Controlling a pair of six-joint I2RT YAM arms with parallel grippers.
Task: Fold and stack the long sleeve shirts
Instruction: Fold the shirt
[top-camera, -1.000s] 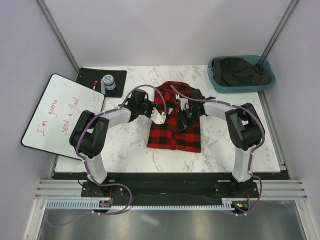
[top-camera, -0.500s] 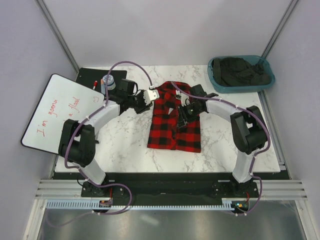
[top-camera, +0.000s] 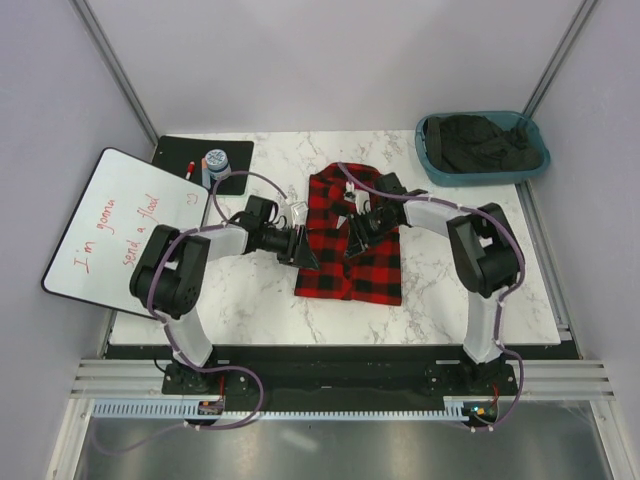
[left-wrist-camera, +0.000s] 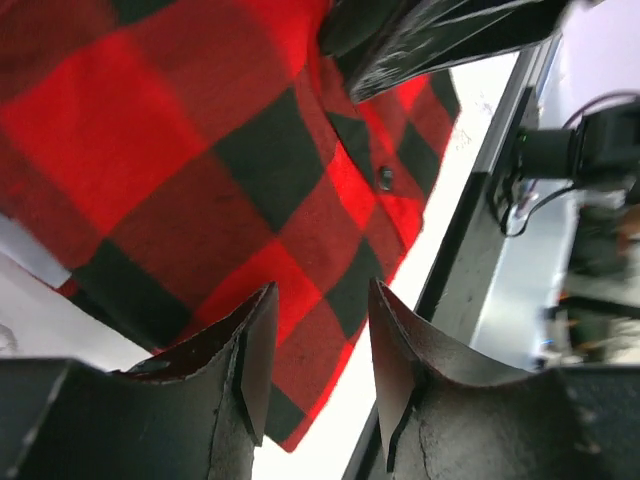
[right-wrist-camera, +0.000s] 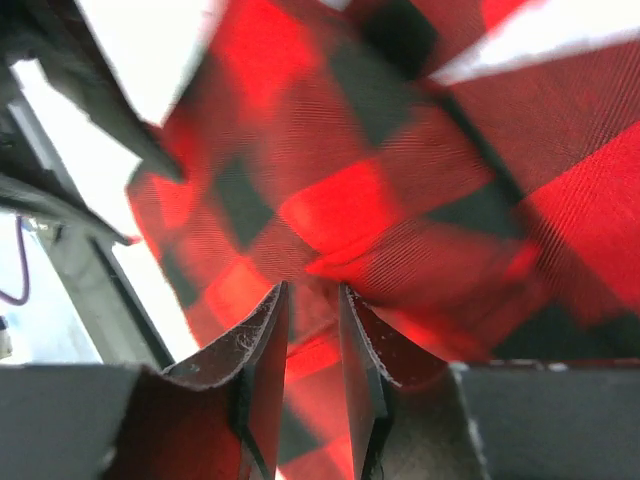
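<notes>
A red-and-black buffalo-check shirt (top-camera: 375, 272) lies folded into a narrow rectangle in the middle of the marble table, collar end far. My left gripper (top-camera: 308, 252) is low at the shirt's left edge, open and empty. In the left wrist view the left gripper (left-wrist-camera: 320, 330) has the check cloth (left-wrist-camera: 150, 150) and the white table beyond its fingers. My right gripper (top-camera: 352, 240) rests on the middle of the shirt. In the right wrist view the right gripper (right-wrist-camera: 312, 330) has its jaws nearly together on a raised fold of the cloth (right-wrist-camera: 350, 200).
A teal bin (top-camera: 528, 165) with dark clothes stands at the back right. A whiteboard (top-camera: 125, 225) with red writing lies at the left. A black mat (top-camera: 235, 178) behind it holds a marker and a small jar. The table's front edge is close below the shirt.
My left gripper swung out to the shirt's upper left corner, then came back down to its left edge, lower than before. My right gripper stayed on the shirt's middle.
</notes>
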